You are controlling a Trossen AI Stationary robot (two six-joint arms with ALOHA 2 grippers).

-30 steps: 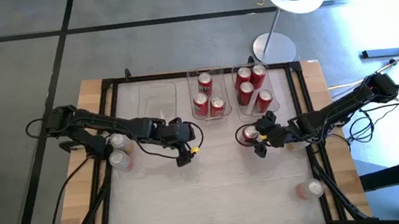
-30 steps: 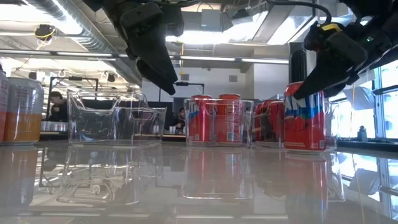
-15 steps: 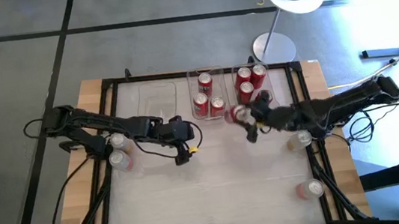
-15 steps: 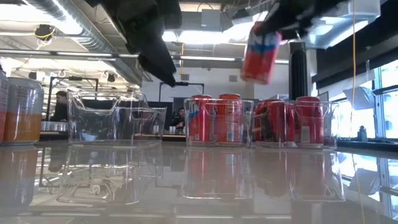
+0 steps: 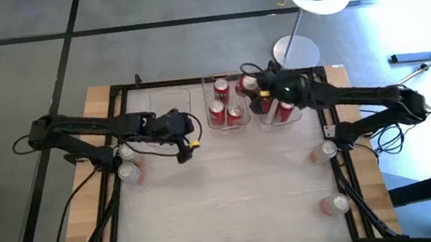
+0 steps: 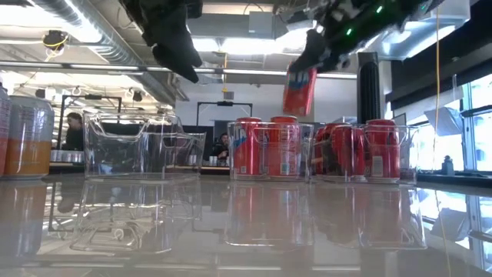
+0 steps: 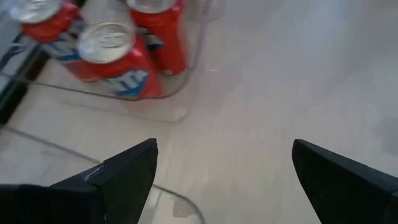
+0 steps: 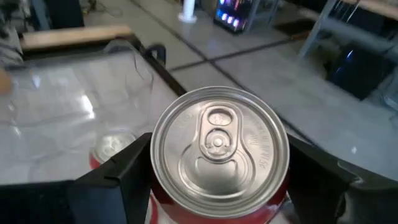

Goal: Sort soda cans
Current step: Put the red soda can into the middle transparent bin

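Note:
My right gripper (image 5: 250,84) is shut on a red soda can (image 6: 300,91) with a silver top (image 8: 219,146). It holds the can in the air above the gap between the middle bin (image 5: 227,126) and the right bin (image 5: 296,116). Both clear bins hold upright red cans. The left bin (image 5: 169,102) is empty. My left gripper (image 5: 183,138) is open and empty over the table, near the left bin; its wrist view shows the middle bin's cans (image 7: 118,59) ahead of its gripper (image 7: 224,174). My right gripper pinches the can between its two fingers (image 8: 118,180) on opposite sides of the side wall just below the top rim (image 8: 158,186). The fingers come from above, slanting from the table's right. The can hangs lifted clear above the bins, slightly tilted.
Pale silver cans stand loose on the table: two at the left (image 5: 127,153) (image 5: 129,173), two at the right (image 5: 325,152) (image 5: 337,203). A black frame (image 5: 115,96) borders the table. A lamp base (image 5: 295,49) stands beyond the far edge.
My right gripper has lifted the red can off the table in front of the right bin. It has carried it up, toward the far edge and leftward, over the bins. My left gripper has moved a little toward the far and left edges, staying open.

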